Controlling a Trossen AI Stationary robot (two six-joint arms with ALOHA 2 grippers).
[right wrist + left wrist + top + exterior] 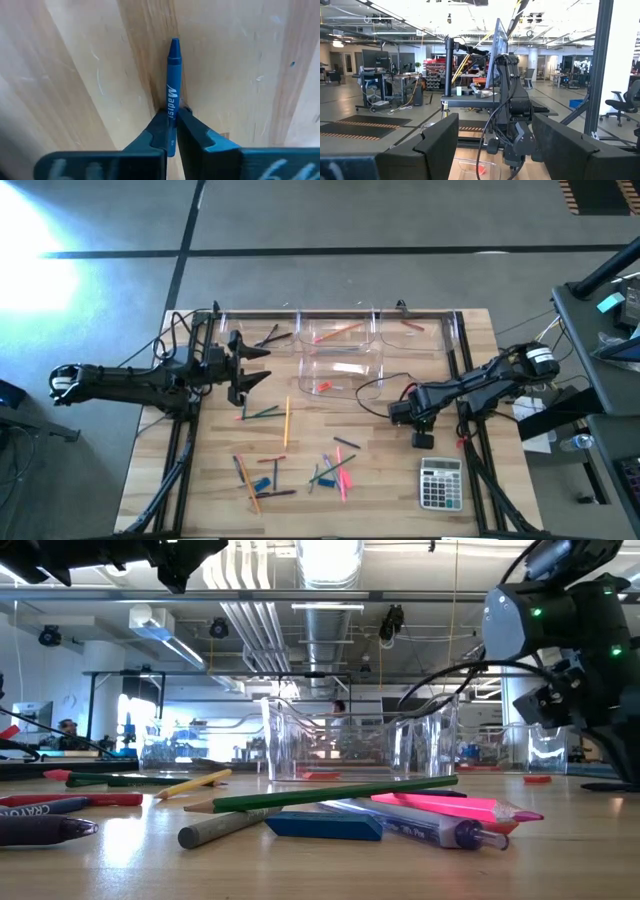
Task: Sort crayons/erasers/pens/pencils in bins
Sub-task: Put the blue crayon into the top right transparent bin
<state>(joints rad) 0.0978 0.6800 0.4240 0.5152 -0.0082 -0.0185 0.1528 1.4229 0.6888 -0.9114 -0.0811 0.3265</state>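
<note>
My right pincer (pixel 172 131) is clenched on a blue crayon (pixel 172 82) lying on the desk (pixel 400 480) toward its right edge, white lettering on its wrapper starting "Madis", while my left pincer (pixel 243 370), fingers spread, hangs over the desk's left side near the bins (pixel 340 350).

The right gripper (pixel 172 131) pinches one end of a blue crayon (pixel 172 75) lying on the wooden desk (pixel 75 75).
</note>
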